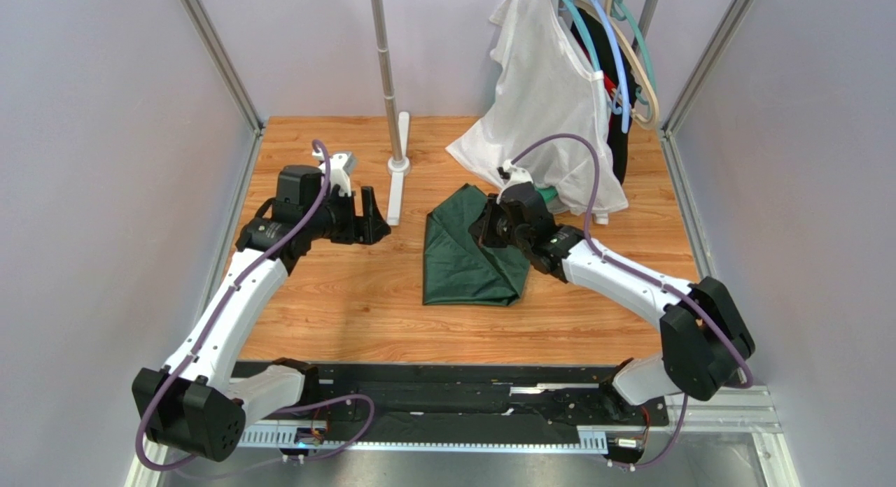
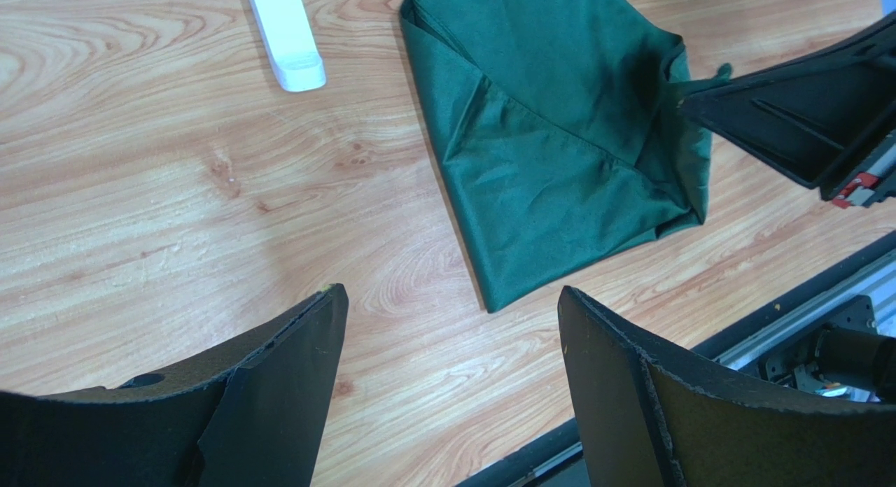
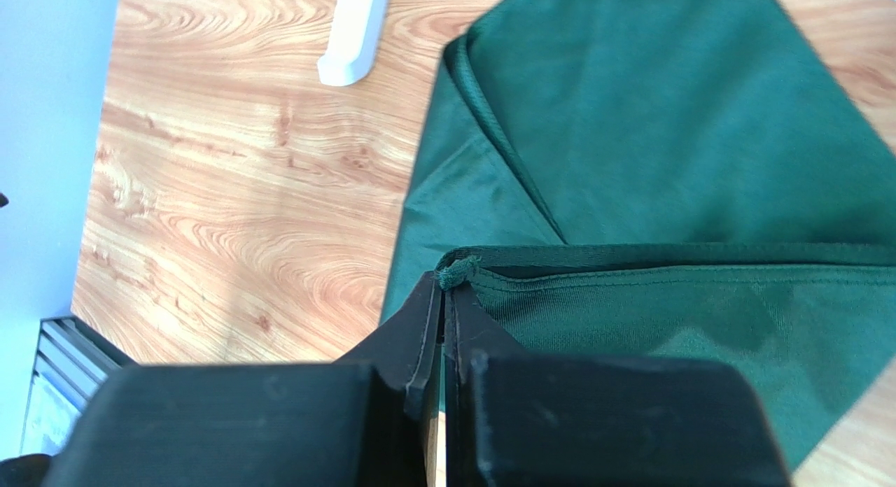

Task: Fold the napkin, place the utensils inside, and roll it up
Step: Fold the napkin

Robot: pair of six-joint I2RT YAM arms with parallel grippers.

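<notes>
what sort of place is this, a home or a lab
Probably a robot lab test cell: plain panel walls on aluminium framing box in a wooden tabletop, two robot arms are bolted at its edge, and a napkin and hung white garment look staged.

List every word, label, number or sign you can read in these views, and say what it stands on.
No text can be read in any view.
The napkin is plain, with no mark on it.
The white garment and the stand show no print.
The small fittings on the rail at the near edge are too small to tell whether they carry marks.
</notes>
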